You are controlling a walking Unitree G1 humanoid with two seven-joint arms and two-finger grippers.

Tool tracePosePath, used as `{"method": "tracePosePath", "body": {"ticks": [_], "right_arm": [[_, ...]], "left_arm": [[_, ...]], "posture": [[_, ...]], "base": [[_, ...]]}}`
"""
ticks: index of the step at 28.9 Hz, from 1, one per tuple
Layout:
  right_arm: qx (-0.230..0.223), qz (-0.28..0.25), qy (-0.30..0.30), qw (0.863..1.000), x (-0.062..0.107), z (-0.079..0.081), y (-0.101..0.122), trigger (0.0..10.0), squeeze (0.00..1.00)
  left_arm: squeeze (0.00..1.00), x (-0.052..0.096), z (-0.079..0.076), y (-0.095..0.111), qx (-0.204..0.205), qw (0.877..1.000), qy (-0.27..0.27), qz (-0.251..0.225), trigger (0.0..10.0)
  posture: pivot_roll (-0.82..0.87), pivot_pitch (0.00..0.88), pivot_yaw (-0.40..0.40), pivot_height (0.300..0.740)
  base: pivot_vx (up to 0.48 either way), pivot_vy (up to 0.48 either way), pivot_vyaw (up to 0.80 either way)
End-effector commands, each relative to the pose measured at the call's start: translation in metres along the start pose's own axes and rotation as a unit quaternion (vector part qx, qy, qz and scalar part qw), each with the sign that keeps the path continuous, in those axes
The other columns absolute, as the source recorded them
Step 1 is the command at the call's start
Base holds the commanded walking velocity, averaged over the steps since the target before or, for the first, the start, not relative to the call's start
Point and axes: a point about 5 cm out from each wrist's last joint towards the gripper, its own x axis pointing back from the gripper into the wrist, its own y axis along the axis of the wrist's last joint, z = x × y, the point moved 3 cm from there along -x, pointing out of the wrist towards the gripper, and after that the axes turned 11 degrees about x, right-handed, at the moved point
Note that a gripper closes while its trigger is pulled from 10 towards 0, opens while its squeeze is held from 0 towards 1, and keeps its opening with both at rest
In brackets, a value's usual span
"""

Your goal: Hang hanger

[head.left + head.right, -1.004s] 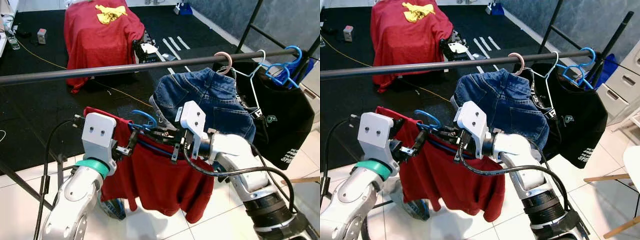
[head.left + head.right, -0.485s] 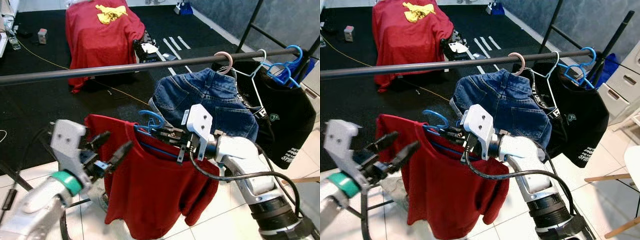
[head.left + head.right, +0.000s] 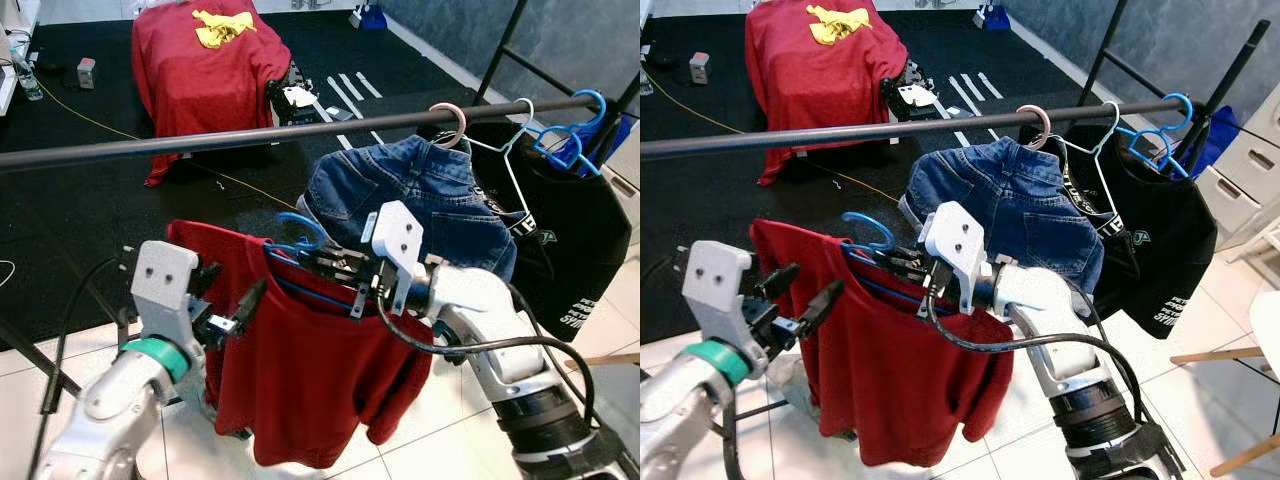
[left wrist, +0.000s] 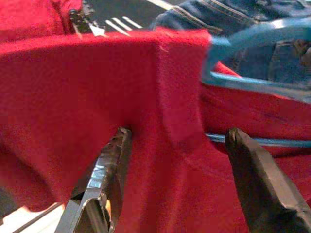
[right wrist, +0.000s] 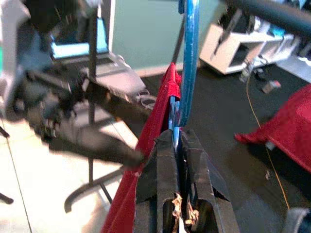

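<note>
Below the dark rail (image 3: 250, 137) that runs across in front of me, I hold a blue hanger (image 3: 300, 262) with a red shirt (image 3: 300, 380) draped on it. My right gripper (image 3: 318, 266) has its jaws closed on the hanger just under the hook, and the wrist view shows the blue hanger pinched tight between the two black fingers (image 5: 163, 170). The hook sits under the rail and is not on it. My left gripper (image 3: 235, 305) is beside the shirt's shoulder with its jaws spread apart; seen from that wrist, the red cloth lies between the fingers (image 4: 109, 165), one of them touching it, but they do not grip it.

On the rail to my right hang a pair of jeans (image 3: 420, 200) on a pink hook (image 3: 450, 125), then a white wire hanger (image 3: 505, 150), then a black shirt (image 3: 570, 240) on another blue hook (image 3: 585, 110). Farther back, on the black floor mat (image 3: 80, 200), stands something covered in red cloth (image 3: 205, 80) with a yellow rag (image 3: 222, 27) on top.
</note>
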Motion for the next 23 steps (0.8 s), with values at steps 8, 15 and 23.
{"method": "tracePosePath", "body": {"ticks": [8, 15, 23], "right_arm": [[0.010, -0.040, 0.042, 0.998, -0.008, 0.002, 0.021, 10.0, 0.00], [0.012, -0.030, 0.042, 0.999, -0.007, 0.003, 0.015, 10.0, 0.00], [0.010, -0.016, 0.034, 0.999, -0.003, 0.000, 0.010, 10.0, 0.00]], "left_arm": [[0.00, 0.001, 0.017, 0.014, 0.002, 0.998, 0.066, -0.021, 10.0], [0.00, 0.001, 0.038, 0.029, 0.006, 0.988, 0.143, -0.059, 10.0], [0.00, 0.002, 0.043, 0.033, -0.001, 0.981, 0.177, -0.077, 0.0]], "posture": [[-0.06, 0.161, -0.002, 0.740], [-0.06, 0.162, -0.005, 0.740], [-0.06, 0.163, -0.006, 0.740]], "base": [[0.000, 0.000, 0.00], [0.000, 0.000, 0.00], [0.000, 0.000, 0.00]]}}
